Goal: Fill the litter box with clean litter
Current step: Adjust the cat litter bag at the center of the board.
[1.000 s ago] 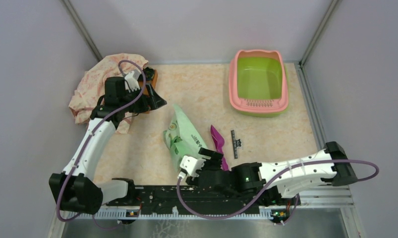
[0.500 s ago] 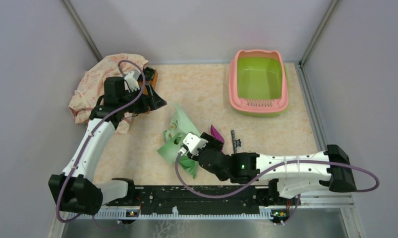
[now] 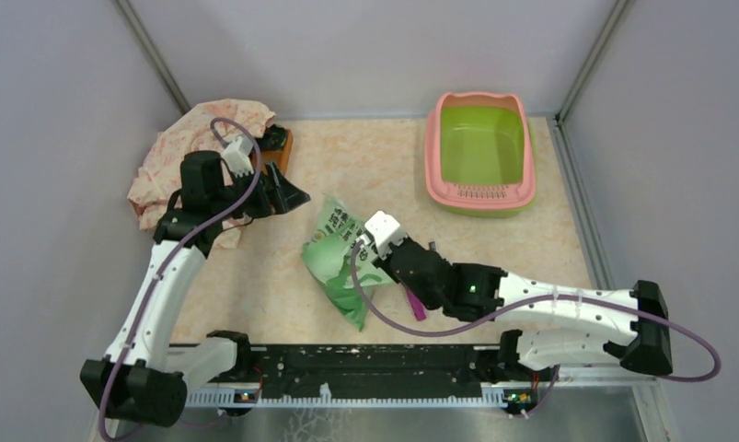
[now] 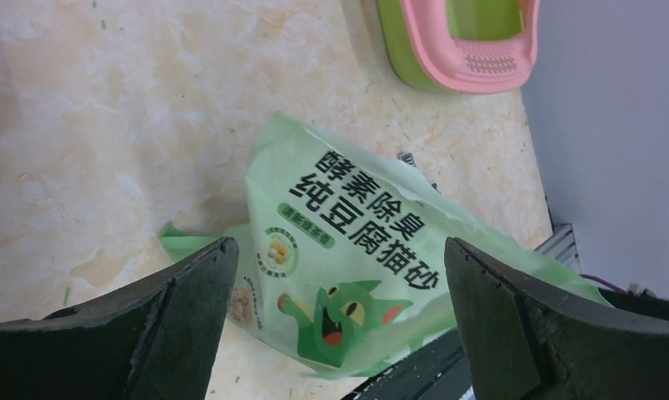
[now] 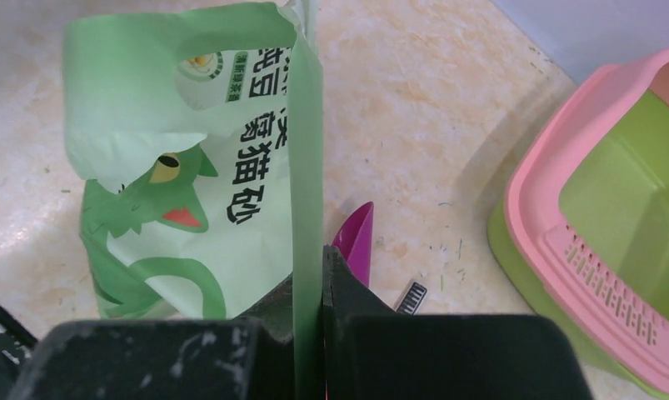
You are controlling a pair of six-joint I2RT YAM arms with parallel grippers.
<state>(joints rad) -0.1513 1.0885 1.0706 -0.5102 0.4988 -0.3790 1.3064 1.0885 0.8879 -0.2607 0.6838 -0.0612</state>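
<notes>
My right hand (image 5: 310, 268) is clamped shut on a thin edge of the light green printed plastic bag with a cartoon cat (image 5: 189, 167). The fold runs straight up between my two black fingers. From above, this hand (image 3: 370, 247) sits at the bag's 3 o'clock edge, near the middle of the beige marbled worktop (image 3: 375, 166). The bag (image 3: 333, 249) spreads away from it toward 9 o'clock.

My left hand (image 4: 339, 246) is spread wide and holds nothing, with the bag's printed face (image 4: 356, 250) framed between its fingers. A pale grainy patch near the bag's lower corner may be the clean litter (image 4: 241, 304), though I cannot be sure. From above, this hand (image 3: 287, 189) hangs at about 10 o'clock from the bag, apart from it. It is just beside the small brown wooden tray (image 3: 282, 140) and the crumpled pink patterned cloth (image 3: 163, 175).

The rectangular plastic litter box with a pink rim (image 3: 433, 157) stands at 1 o'clock on the worktop, in the far right corner and well apart from the bag. Its slotted ledge faces me and its lime-green basin shows bare green. The purple plastic scoop (image 5: 356, 242) lies flat just beside my right fingers at 5 o'clock. A small black strip (image 5: 411, 296) lies near it, between the scoop and the box (image 5: 581, 250).
</notes>
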